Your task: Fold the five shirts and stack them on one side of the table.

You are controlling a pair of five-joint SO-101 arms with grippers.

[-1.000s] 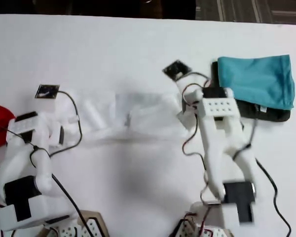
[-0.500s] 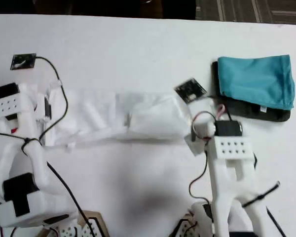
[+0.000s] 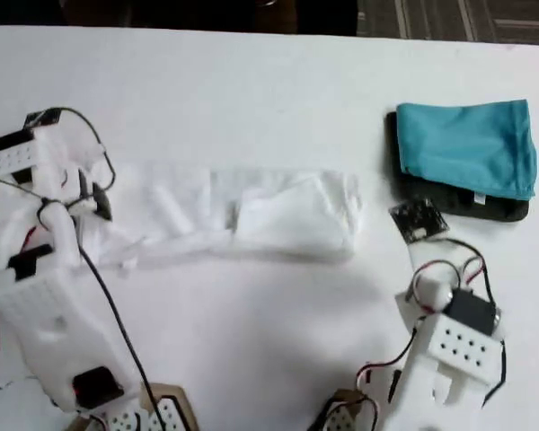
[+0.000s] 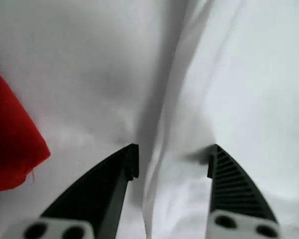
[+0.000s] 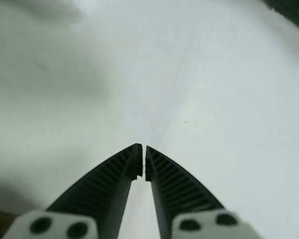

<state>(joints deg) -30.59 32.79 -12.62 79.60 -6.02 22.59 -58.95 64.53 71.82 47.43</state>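
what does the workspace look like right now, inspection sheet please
surface: white table
job's things: white shirt in a crumpled band mid-table; teal shirt folded on a dark shirt at one side; red shirt at the opposite edge
clutter: nothing seen
end effectors: left end effector open over the white shirt's end; right end effector shut above bare table
cables: black cable on left arm; red and black wires on right arm
surroundings: dark floor beyond the far edge

High camera overlooks the table (image 3: pixel 269 81); wrist cameras face it closely.
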